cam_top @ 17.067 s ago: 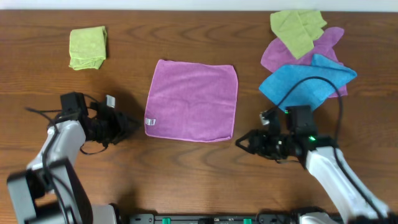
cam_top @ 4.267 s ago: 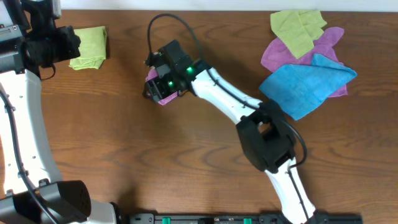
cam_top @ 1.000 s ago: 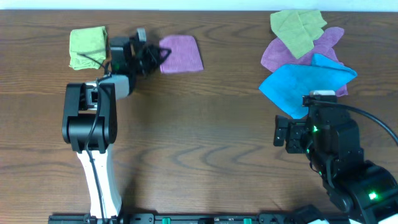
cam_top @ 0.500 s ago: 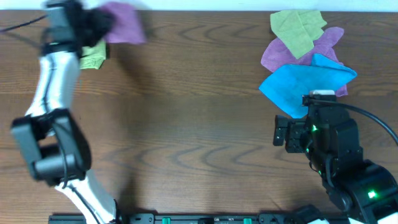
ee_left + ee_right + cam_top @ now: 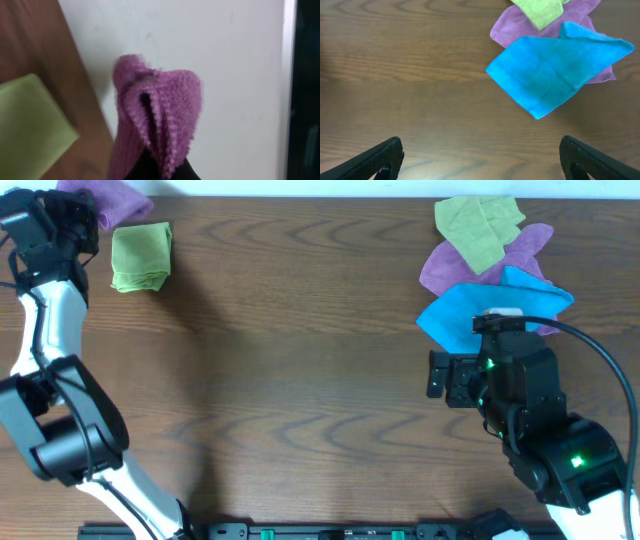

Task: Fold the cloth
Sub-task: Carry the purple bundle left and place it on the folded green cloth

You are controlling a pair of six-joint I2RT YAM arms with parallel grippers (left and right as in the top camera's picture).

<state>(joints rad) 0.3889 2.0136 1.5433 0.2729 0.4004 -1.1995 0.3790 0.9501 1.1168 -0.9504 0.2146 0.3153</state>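
left arm (image 5: pixel 50 310): reaches up the far-left side of the worktop (image 5: pixel 300 330) to its back-left corner.
left claw (image 5: pixel 72 212): clamped on the cloth; in the left wrist view only a dark sliver of it shows under the bunched fabric.
cloth (image 5: pixel 105 198): purple, gathered into a thick folded wad in the left claw, at the back-left corner of the worktop. from overhead part of it lies past the back edge. in the left wrist view its looped fold (image 5: pixel 160 115) stands against a white surface (image 5: pixel 225 75). it hangs above the wood.
folded green cloth (image 5: pixel 140 256): a neat square on the worktop, just in front of and to the right of the purple cloth; apart from the claw.
right arm (image 5: pixel 520 410): raised at the front right, its wrist just in front of the blue cloth.
right claw (image 5: pixel 485 157): fingers wide apart, one dark tip at each lower corner of the right wrist view, nothing between them but bare wood.
blue cloth (image 5: pixel 490 315): spread loosely, on top of the pile at the back right.
second purple cloth (image 5: pixel 440 270): under the blue one, edges showing.
yellow-green cloth (image 5: pixel 478 225): crumpled at the back of that pile, overlapping the second purple cloth.
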